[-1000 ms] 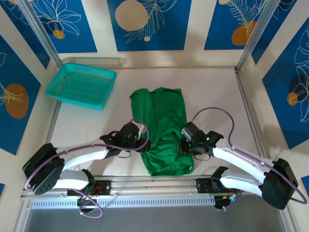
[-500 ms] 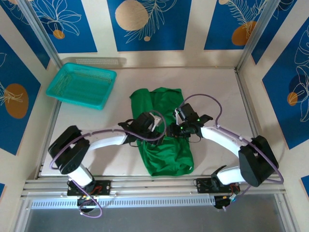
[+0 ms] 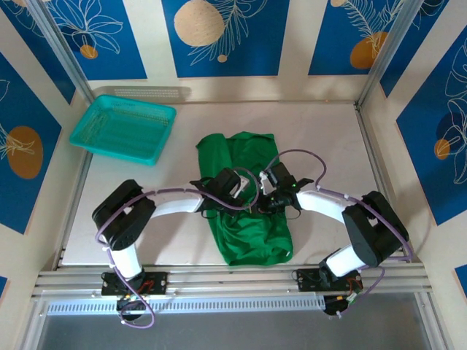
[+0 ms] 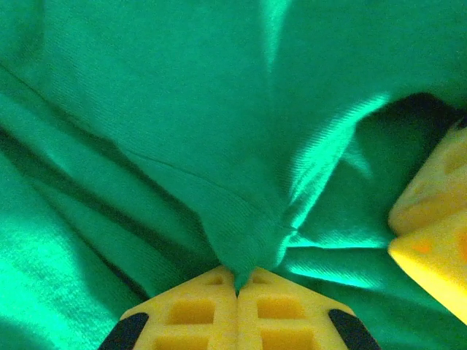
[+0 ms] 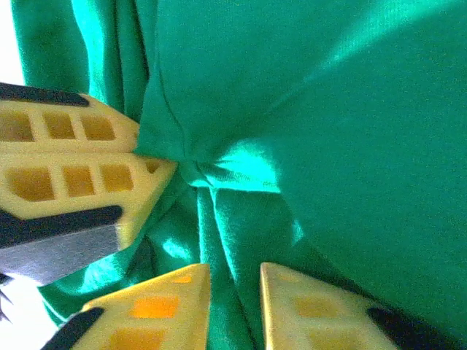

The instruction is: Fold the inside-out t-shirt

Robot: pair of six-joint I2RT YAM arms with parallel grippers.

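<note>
Left arm (image 3: 175, 198) and right arm (image 3: 321, 200) have swung inward, left jaws pinching the t-shirt (image 3: 248, 235), right jaws still closing.

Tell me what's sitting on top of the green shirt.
The left claw pinches a fold at the middle of the shirt, and the right claw is closing on one. Their arms hide the cloth beneath.

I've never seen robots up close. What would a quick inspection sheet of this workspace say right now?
Surface: pale table, carrying a shirt and a basket.
Job's things: green t-shirt, crumpled mid-table, not yet folded.
Clutter: teal basket at far left, apart from the shirt.
Hands: left hand shut on a pinch of shirt; right hand closing on a fold beside it.
Cables: a purple cable loops along each arm.
Surroundings: blue flower-patterned walls.
</note>
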